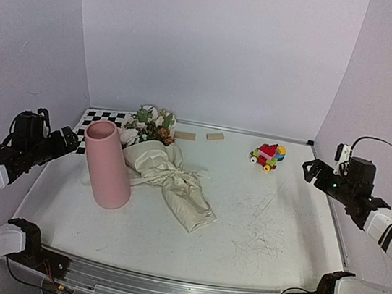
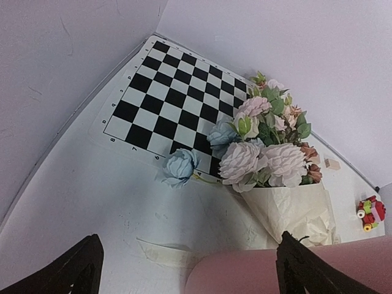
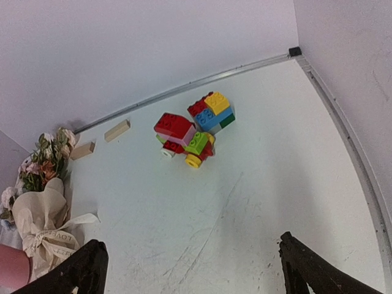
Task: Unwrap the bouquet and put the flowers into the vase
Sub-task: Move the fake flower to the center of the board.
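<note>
- Beige-tan crumpled kraft paper wraps the bouquet (image 1: pixel 169 180). You see it lying flat on the table (image 1: pixel 265 230), just right of the vase (image 1: pixel 107 164).
- Flowers (image 1: pixel 149 124): white, peach-pink and pale blue heads with green leaves, at the checkerboard (image 1: pixel 101 117) edge.
- Vase: matte pink cylinder, upright.
- Left gripper (image 1: pixel 64 140) and right gripper (image 1: pixel 313 171): fingers spread, grasping nothing.

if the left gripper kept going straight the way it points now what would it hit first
Most likely the pink vase, standing close ahead of the open left gripper; the flowers lie beyond it. Depth is unclear.
</note>
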{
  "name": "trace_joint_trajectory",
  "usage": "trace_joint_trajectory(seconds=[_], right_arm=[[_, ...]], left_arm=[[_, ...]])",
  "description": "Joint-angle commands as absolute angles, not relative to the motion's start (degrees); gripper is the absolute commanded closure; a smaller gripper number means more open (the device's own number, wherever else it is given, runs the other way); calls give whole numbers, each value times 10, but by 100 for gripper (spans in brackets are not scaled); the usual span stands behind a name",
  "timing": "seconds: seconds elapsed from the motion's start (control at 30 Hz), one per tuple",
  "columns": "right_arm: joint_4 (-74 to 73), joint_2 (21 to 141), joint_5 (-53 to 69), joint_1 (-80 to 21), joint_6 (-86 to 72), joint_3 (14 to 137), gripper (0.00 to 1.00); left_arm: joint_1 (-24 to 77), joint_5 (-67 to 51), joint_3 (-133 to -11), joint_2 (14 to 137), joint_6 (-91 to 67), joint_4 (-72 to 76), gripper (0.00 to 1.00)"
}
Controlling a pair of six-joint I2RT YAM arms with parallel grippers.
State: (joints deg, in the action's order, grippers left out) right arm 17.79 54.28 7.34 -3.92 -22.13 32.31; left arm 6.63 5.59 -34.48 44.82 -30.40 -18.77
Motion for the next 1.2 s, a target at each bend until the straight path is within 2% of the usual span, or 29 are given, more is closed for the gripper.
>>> trace_joint_trajectory(seconds=[0.0,0.1,0.23,0.47,0.67,0.97,1.17], right_arm=[[157,587,153,-41,-229,366,2],[168,595,190,-41,-229,365,2],[172,611,219,-44,-224,365,2],[157,642,214,-83,-209,375,2],[143,656,165,-150,-201,389,2],[142,710,147,-262,-197,417,2],[157,764,144,-321,-193,440,11]], left_arm=[[64,56,-368,404,-345,-198,0],[64,60,-387,369,-370,-213,0],[65,-1,-434,355,-358,-215,1],[65,-164,-545,430,-333,-239,1],[65,-216,-619,470,-337,-282,1],[65,-328,-624,444,-351,-291,1],[65,-285,-645,409,-338,-351,1]])
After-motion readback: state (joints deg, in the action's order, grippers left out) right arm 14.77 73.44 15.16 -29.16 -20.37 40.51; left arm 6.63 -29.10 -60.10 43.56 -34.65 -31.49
